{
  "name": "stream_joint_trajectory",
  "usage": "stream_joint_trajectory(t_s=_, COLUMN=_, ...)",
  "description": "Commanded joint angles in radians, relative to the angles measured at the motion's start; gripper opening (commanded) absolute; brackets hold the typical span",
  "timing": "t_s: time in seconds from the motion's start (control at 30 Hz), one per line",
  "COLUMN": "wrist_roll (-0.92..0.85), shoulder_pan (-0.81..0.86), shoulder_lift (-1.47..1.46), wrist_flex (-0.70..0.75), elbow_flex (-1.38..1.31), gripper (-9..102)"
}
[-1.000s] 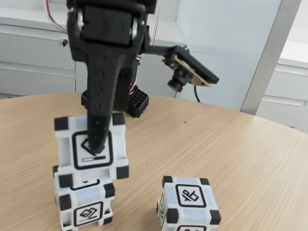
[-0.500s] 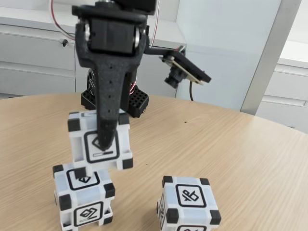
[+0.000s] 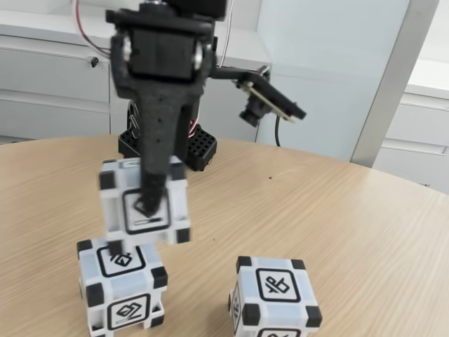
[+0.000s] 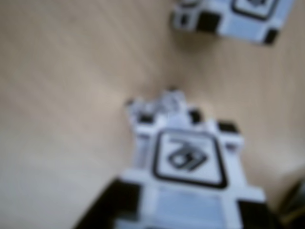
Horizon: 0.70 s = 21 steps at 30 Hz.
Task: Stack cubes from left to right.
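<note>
My black gripper [image 3: 149, 203] is shut on a white cube [image 3: 172, 203] with black corners, one finger running down its front face. The held cube hangs slightly tilted, just above the far edge of a second cube [image 3: 123, 288] that stands on the table at the lower left of the fixed view. A third cube [image 3: 275, 298] stands alone at the lower middle. In the blurred wrist view the held cube [image 4: 190, 167] fills the lower part, and another cube [image 4: 238, 14] lies on the table at the top right.
The round wooden table [image 3: 337, 225] stretches to the right and back. The arm's black base [image 3: 196, 147] stands behind the cubes, and the wrist camera [image 3: 270, 102] sticks out to the right. White cabinets [image 3: 49, 77] line the back.
The held cube has risen off the lower left cube's top and shifted a little to the right. The two cubes on the table have stayed put.
</note>
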Motion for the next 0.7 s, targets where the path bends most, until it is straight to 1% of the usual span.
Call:
stream_joint_trajectory(t_s=0.0, wrist_roll=0.005, shoulder_pan=0.038, shoulder_lift=0.023, wrist_flex=-0.012, elbow_flex=-0.02, gripper=22)
stream_joint_trajectory(t_s=0.67, wrist_roll=0.023, shoulder_pan=0.048, shoulder_lift=0.014, wrist_flex=-0.014, elbow_flex=-0.02, gripper=23)
